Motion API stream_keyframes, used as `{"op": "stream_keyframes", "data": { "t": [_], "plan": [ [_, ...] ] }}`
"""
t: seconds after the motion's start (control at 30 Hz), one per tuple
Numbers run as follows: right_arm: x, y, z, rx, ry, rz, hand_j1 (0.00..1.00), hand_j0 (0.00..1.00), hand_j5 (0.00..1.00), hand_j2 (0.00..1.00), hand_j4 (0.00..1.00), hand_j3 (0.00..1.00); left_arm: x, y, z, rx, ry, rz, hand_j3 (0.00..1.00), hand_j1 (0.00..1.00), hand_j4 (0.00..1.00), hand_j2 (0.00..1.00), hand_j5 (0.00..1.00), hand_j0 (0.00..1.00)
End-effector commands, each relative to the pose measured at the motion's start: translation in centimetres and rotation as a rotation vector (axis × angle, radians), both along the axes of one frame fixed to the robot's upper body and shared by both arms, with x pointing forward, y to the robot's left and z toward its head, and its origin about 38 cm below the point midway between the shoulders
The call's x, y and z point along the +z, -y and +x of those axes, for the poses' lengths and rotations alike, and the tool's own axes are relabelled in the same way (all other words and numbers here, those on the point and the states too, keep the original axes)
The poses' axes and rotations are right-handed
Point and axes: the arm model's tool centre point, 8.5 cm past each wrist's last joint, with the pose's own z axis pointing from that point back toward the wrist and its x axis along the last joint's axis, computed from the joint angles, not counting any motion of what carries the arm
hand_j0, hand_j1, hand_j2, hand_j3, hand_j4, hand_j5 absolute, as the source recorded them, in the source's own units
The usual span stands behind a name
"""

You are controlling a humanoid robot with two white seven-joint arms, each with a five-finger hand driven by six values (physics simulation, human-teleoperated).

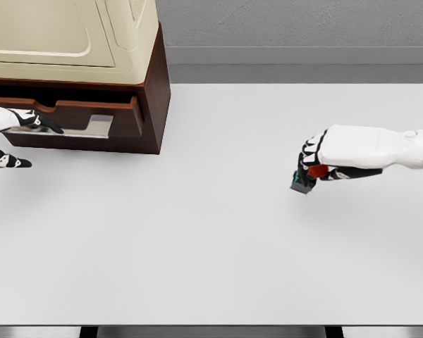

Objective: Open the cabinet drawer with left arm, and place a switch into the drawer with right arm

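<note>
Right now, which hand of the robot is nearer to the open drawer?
Left. The left hand is at the front of the drawer, at its left end. The right hand is far to the right over the table, shut on the switch.

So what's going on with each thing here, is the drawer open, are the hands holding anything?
cabinet drawer: pulled partly open, front standing out from the cabinet.
cabinet: at the table's far left corner, upper door closed.
left hand: at the drawer's front, fingers on its edge.
right hand: closed around the switch, above the table.
switch: held in the right hand, not yet in the drawer.
table: white, carrying the cabinet.
</note>
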Motion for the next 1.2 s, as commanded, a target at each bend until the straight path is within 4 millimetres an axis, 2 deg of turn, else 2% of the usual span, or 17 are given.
{"op": "stream_keyframes", "data": {
  "t": [0.0,0.17,0.37,0.77,1.17],
  "plan": [
    [-0.3,-0.4,0.0,0.007,-0.014,0.011,0.42,0.42,0.42,0.42,0.42,0.42,0.6,0.2,-0.3,-0.009,0.000,-0.022,0.79,0.79,0.79,0.79,0.79,0.79],
    [-0.4,-0.9,0.1,0.018,-0.013,0.020,0.42,0.42,0.42,0.42,0.42,0.42,0.4,0.4,-0.6,-0.015,-0.009,-0.024,0.79,0.79,0.79,0.79,0.79,0.79],
    [0.5,-1.9,0.5,0.035,0.016,0.047,0.42,0.42,0.42,0.42,0.42,0.42,0.0,0.5,-0.8,-0.014,-0.014,-0.032,0.80,0.80,0.80,0.80,0.80,0.80],
    [3.6,-4.2,1.6,0.096,0.067,0.081,0.42,0.42,0.42,0.42,0.42,0.42,-0.5,0.8,-1.7,-0.019,-0.024,-0.041,0.80,0.80,0.80,0.80,0.80,0.80],
    [4.1,-7.2,2.8,0.152,0.074,0.097,0.42,0.42,0.42,0.42,0.42,0.42,-0.6,0.3,-2.9,0.002,-0.028,-0.051,0.80,0.80,0.80,0.80,0.80,0.80]
  ]
}}
